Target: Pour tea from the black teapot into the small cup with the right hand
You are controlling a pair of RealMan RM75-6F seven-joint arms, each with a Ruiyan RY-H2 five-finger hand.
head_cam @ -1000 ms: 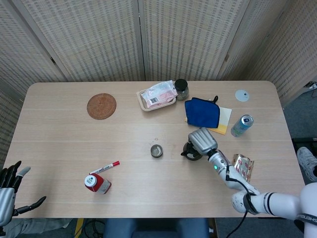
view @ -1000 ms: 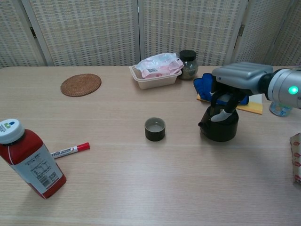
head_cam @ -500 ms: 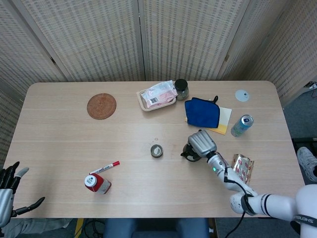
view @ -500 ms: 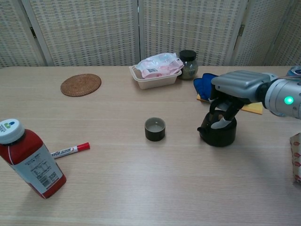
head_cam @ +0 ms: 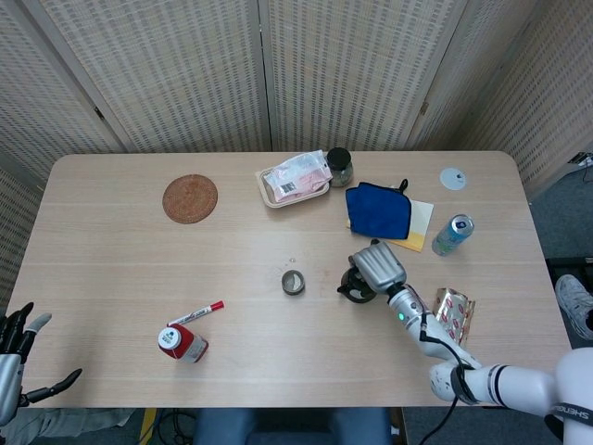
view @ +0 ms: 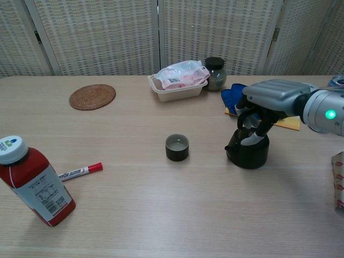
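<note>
The right hand (view: 264,107) hangs directly over the black teapot (view: 248,152), its fingers (view: 252,127) curled down around the top of the pot and its handle; the chest view shows them hooked in against the pot, though whether they carry its weight cannot be told, and the pot's base looks to sit on the tabletop (view: 161,209). In the head view the same hand (head_cam: 378,266) covers only part of the teapot (head_cam: 355,287), leaving much of its dark body and small spout showing. The spout points toward the small cup (view: 177,147), which stands upright to the left of the pot, apart from it. Behind the hand lie a blue cloth (head_cam: 379,209) on a yellow pad (head_cam: 420,225), with a drink can (head_cam: 452,235) to their right. Farther back are a food tray (view: 178,82) with a pink packet and a dark-lidded jar (view: 215,73) touching its side. A woven coaster (view: 92,96) lies at far left. Near the front edge stand a red bottle (view: 34,180) and a red-capped marker (view: 80,171). The left hand (head_cam: 13,357) sits off the tabletop's front left corner, fingers spread, holding nothing.
</note>
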